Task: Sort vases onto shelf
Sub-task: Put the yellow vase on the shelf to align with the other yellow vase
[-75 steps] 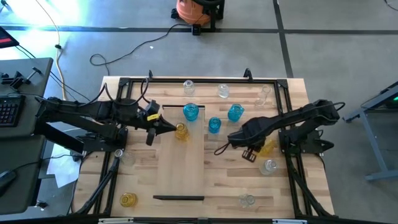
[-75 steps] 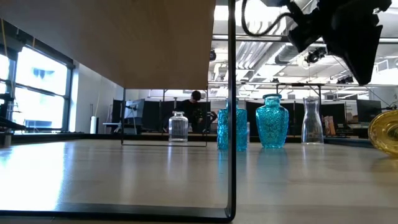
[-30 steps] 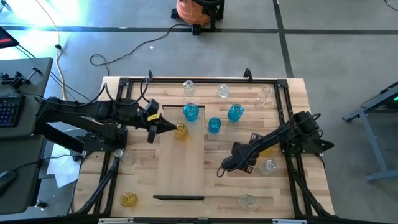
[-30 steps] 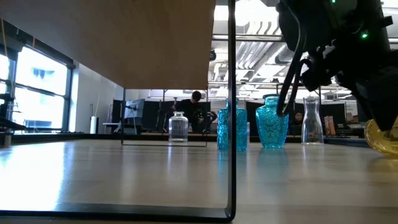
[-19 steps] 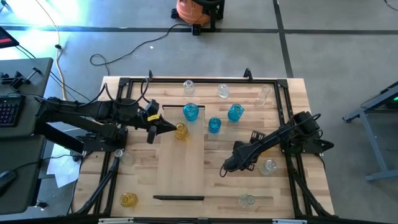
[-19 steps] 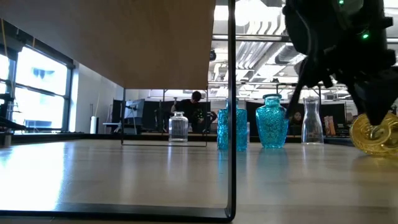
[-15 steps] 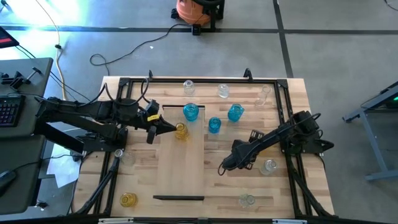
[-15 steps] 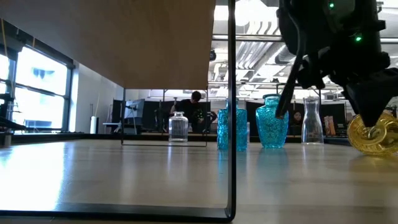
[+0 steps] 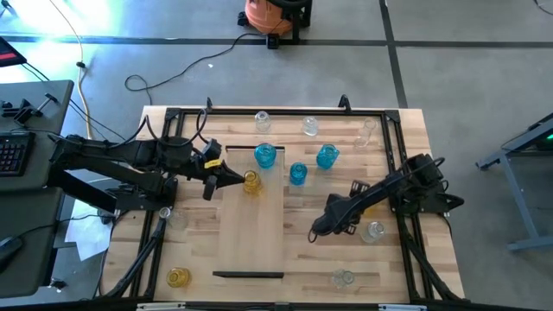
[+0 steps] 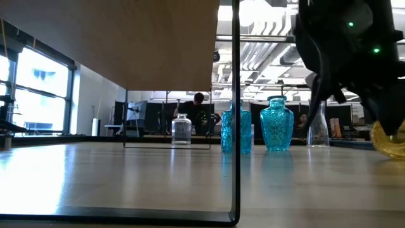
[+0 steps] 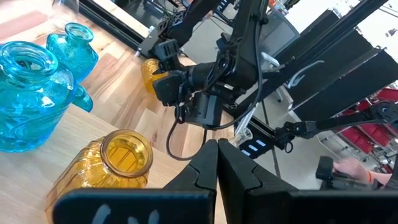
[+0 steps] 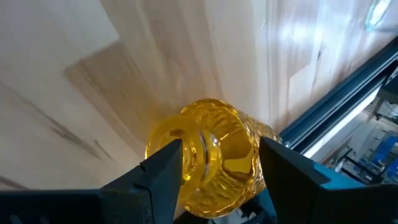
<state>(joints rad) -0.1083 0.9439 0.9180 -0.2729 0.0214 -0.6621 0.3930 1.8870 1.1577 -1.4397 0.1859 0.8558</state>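
The shelf (image 9: 251,229) is a pale panel in the table's middle, raised on thin dark legs (image 10: 236,114). A blue vase (image 9: 265,155) and a yellow vase (image 9: 251,181) stand at its far end. My left gripper (image 9: 232,178) is shut just left of that yellow vase (image 11: 118,163), apart from it. At the right, another yellow vase (image 12: 208,158) lies on its side on the table (image 10: 393,144). My right gripper (image 12: 217,168) is open, slanting down over it with one finger on either side. In the high view the right arm (image 9: 363,203) hides this vase. My right gripper has its two fingers (image 12: 163,171) on either side of the lying yellow vase's mouth end (image 12: 189,155), coming slanting from above. Whether they touch the glass I cannot tell. The vase lies on its side on the table.
Two blue vases (image 9: 297,173) (image 9: 327,156) stand on the table right of the shelf. Clear vases stand along the far edge (image 9: 262,121) (image 9: 309,128) (image 9: 367,131) and near the right arm (image 9: 374,231) (image 9: 343,278). A yellow vase (image 9: 178,277) stands at the near left.
My right gripper has shifted a little over the lying yellow vase and tipped slightly. The gap between its fingers has widened.
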